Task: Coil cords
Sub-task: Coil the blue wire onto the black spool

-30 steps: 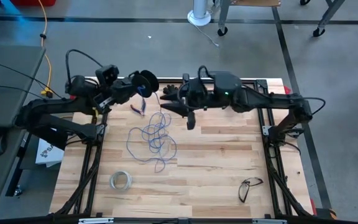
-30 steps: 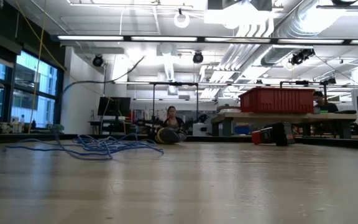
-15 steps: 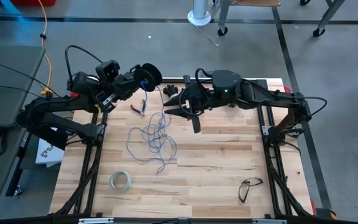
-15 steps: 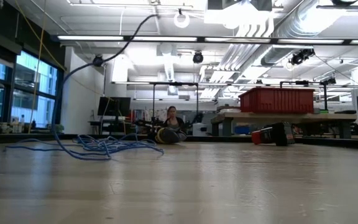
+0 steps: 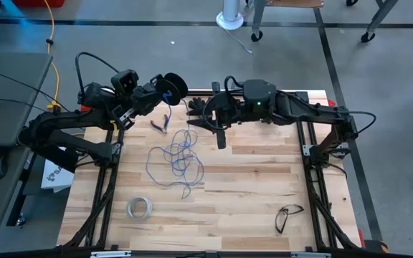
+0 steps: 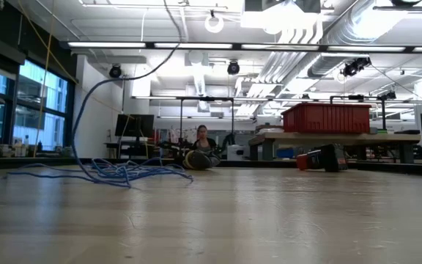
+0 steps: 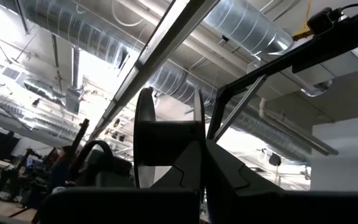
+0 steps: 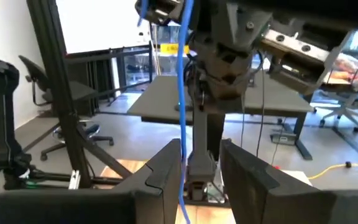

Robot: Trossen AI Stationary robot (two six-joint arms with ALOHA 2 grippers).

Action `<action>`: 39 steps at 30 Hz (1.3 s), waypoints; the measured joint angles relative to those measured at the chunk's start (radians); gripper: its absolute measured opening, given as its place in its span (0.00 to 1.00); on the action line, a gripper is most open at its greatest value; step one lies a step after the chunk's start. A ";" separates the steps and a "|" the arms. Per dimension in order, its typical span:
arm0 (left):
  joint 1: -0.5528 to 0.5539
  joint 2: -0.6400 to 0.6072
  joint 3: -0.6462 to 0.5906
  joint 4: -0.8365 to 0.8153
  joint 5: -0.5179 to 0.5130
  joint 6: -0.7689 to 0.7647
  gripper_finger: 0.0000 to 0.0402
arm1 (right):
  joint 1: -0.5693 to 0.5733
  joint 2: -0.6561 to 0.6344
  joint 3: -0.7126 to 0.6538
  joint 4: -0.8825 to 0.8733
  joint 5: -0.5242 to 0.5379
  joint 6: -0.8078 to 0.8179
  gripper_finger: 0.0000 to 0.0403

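Bluish-grey wire (image 5: 178, 159) lies mostly as a loose tangle on the wooden worktop (image 5: 249, 186), left of the centre, and one strand of it rises toward the far edge, where both arms meet above the boards. The left gripper (image 5: 158, 92) is closed on the small dark spool (image 5: 172, 87) and holds it in the air over the far left part of the worktop. The right gripper (image 5: 217, 127) hangs just beside it, over the far middle; its jaws stand partly apart, and the wire passes between its fingers (image 8: 166, 168), though I cannot tell whether they really pinch it or only guide it. I think the main risk is in the tangle: if the spool pulls in more wire while the loops cross each other, a knot may tighten, or the whole heap may be dragged up. A loose hold by the right gripper could let the strand slip out, so the turns would lie slack on the spool. The small pliers (image 5: 160, 125) lie near the rising strand and could catch it. The ring of tape (image 5: 139, 208) and the glasses (image 5: 287, 215) lie well apart, near the front.
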 joint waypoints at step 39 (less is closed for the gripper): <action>0.031 -0.003 0.000 0.025 0.001 -0.008 0.00 | 0.001 0.045 -0.001 -0.101 0.018 -0.020 0.26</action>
